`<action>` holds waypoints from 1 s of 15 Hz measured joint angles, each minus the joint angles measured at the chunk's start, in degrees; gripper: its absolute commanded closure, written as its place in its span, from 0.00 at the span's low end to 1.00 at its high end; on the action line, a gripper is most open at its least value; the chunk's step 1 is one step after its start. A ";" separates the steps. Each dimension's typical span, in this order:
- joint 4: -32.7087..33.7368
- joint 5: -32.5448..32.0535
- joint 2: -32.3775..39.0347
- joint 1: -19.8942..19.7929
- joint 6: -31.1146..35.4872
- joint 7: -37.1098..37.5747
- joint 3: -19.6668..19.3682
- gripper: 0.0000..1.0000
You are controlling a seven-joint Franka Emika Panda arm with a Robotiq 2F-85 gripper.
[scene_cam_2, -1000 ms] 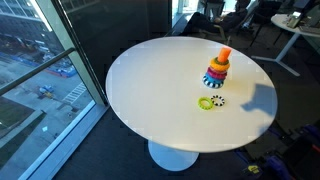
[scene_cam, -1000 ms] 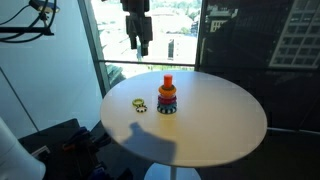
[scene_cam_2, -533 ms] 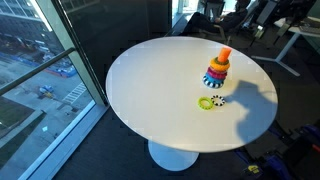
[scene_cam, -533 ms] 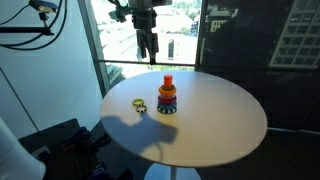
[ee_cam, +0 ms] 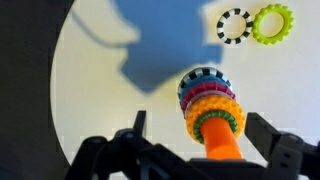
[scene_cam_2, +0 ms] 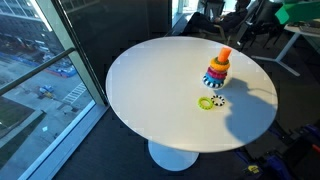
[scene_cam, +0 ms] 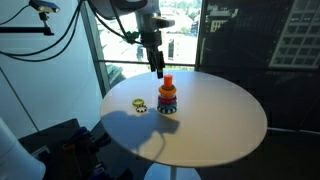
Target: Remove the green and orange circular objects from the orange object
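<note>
Wrist view looks down on a round white bench (ee_cam: 100, 90), where the orange peg (ee_cam: 221, 142) stands upright. The fingers (ee_cam: 270, 138) are spread wide either side of the peg and hold nothing. The green ring (ee_cam: 200, 118) sits threaded on the peg above a pink ring (ee_cam: 205, 101). The orange ring can be told from the peg. A yellow-green ring (ee_cam: 272, 22) and a black-and-white ring (ee_cam: 235, 26) lie side by side, apart from the stack. In both exterior views, tall windows (scene_cam: 180, 40) (scene_cam_2: 40, 60) stand beside the bench.
</note>
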 measured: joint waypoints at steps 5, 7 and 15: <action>0.12 -2.27 3.41 0.50 1.74 3.65 -0.05 0.00; 0.21 -2.27 3.41 0.58 1.73 3.65 -0.12 0.00; 0.24 -2.12 4.27 0.97 2.19 3.63 -0.31 0.00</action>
